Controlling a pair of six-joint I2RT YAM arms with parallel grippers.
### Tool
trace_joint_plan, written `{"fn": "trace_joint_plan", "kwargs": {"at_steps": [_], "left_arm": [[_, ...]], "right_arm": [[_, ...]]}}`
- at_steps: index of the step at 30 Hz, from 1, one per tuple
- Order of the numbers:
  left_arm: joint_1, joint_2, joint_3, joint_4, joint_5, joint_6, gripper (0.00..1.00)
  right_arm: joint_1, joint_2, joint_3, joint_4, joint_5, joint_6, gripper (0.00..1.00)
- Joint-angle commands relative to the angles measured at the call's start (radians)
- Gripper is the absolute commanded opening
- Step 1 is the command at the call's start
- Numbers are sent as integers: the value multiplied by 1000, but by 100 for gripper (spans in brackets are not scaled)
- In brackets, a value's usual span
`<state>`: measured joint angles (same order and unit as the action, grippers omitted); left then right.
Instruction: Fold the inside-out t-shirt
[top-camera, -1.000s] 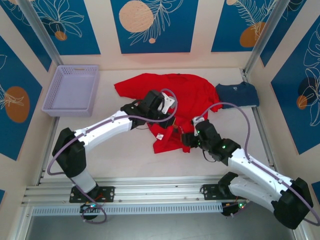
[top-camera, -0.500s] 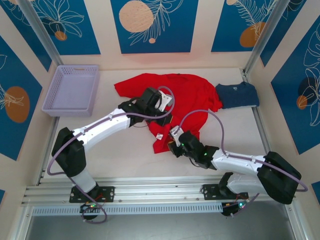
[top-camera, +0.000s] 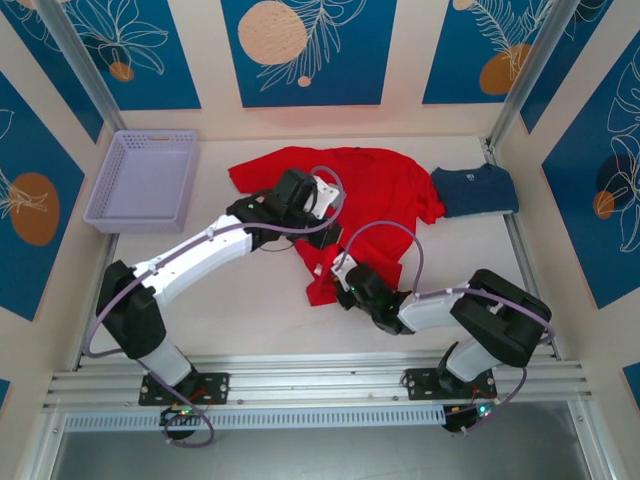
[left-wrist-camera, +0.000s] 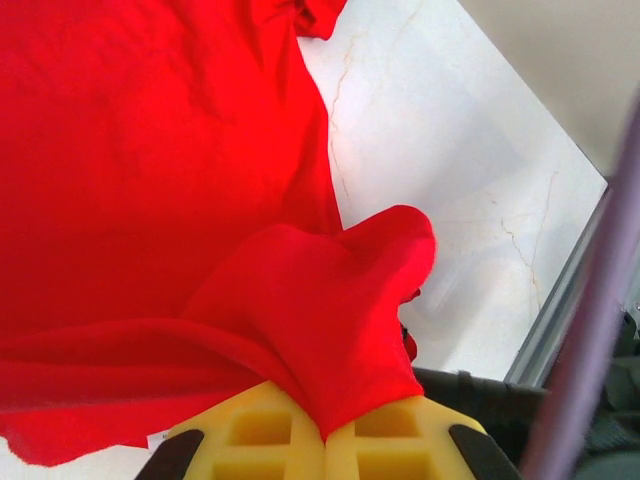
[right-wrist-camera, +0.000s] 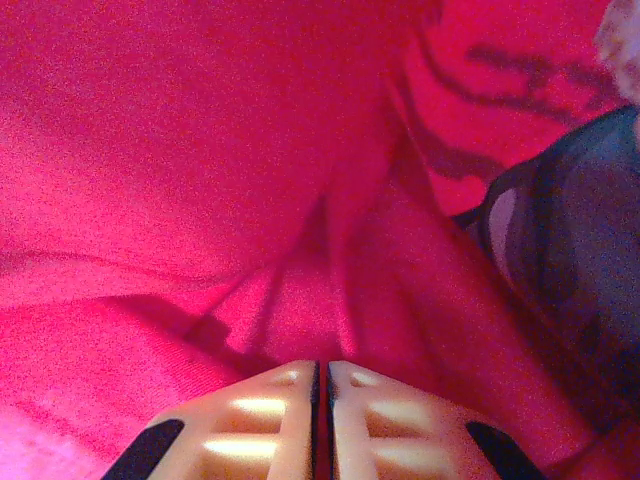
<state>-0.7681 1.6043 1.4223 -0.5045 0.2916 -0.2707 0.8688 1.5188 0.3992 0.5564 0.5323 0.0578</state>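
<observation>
1. The inside-out t-shirt (top-camera: 385, 190) is lying rumpled mid-table (top-camera: 235, 295), its right sleeve touching a navy t-shirt (top-camera: 476, 190).
2. The left gripper (left-wrist-camera: 325, 432) is pinching a raised red fold between closed fingers.
3. The right gripper (right-wrist-camera: 321, 368) is clamping the shirt's near edge, fingers together.

Plain red t-shirt (top-camera: 385, 185), partly spread flat, near edge bunched, lifted.

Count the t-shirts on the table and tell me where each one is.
2. The red t-shirt lies crumpled at the centre; the navy t-shirt sits folded to its right. More could be hidden under the red cloth.
</observation>
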Motion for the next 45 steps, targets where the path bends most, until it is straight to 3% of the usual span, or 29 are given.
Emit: {"fn": "trace_joint_plan", "kwargs": {"at_steps": [1,15,22,28,33,45], "left_arm": [[11,-54,36,-32,53,32,0],[7,-125,70,-8,156,34,0],[1,-114,154,-13,173,24,0],[0,-98,231,-15,160,17,0],[-14,-81,294,-21,181,13,0],[-45,-142,278,-37,221,14,0]], "right_arm": [[-28,20,31,107,58,-13,13],[-91,93,185,73,109,0,15],[-124,195,338,-65,202,86,16],[-131,263,429,-154,231,80,24],[-151,335,561,-334,273,140,34],[-219,461,844,-658,266,280,47]]}}
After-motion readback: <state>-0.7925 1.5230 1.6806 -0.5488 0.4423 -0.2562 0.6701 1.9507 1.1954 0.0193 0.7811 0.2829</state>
